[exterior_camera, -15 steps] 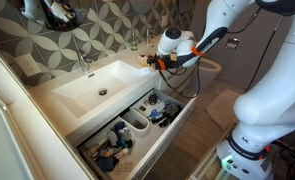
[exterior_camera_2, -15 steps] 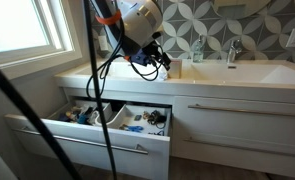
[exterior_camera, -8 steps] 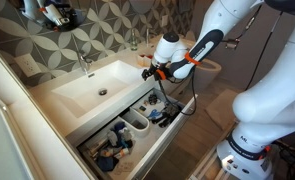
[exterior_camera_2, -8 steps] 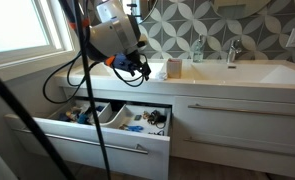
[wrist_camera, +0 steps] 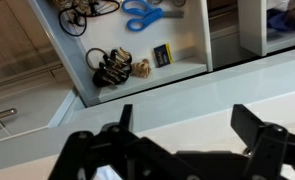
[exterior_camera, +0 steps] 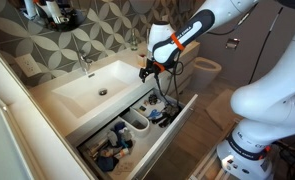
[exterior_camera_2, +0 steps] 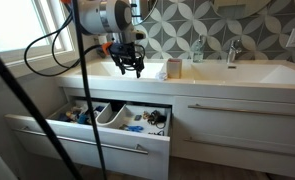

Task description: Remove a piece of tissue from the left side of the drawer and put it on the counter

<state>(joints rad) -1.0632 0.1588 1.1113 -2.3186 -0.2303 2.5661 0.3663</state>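
My gripper [exterior_camera: 147, 70] hangs over the end of the white counter [exterior_camera: 137, 62], just above the open drawer [exterior_camera: 175, 122]; it also shows in an exterior view [exterior_camera_2: 127, 68]. In the wrist view its jaws [wrist_camera: 187, 115] are open and empty above the counter's edge [wrist_camera: 187, 85]. The drawer [exterior_camera_2: 87, 138] holds white bins and small clutter. I cannot make out a piece of tissue in the drawer. A small white patch [wrist_camera: 107, 173] beside the gripper body is a crumpled tissue on the counter.
Blue scissors [wrist_camera: 144, 14], dark hair ties [wrist_camera: 112, 68] and a small box [wrist_camera: 162, 54] lie in the drawer. A sink basin [exterior_camera: 92, 88] with faucet [exterior_camera: 84, 62] fills the counter's middle. A small tan block [exterior_camera_2: 173, 68] and bottle [exterior_camera_2: 198, 48] stand on the counter. A toilet [exterior_camera: 202, 68] stands beyond.
The arm has swung along the counter's end toward the window side and the wrist has turned downward. The jaws stay open and empty.
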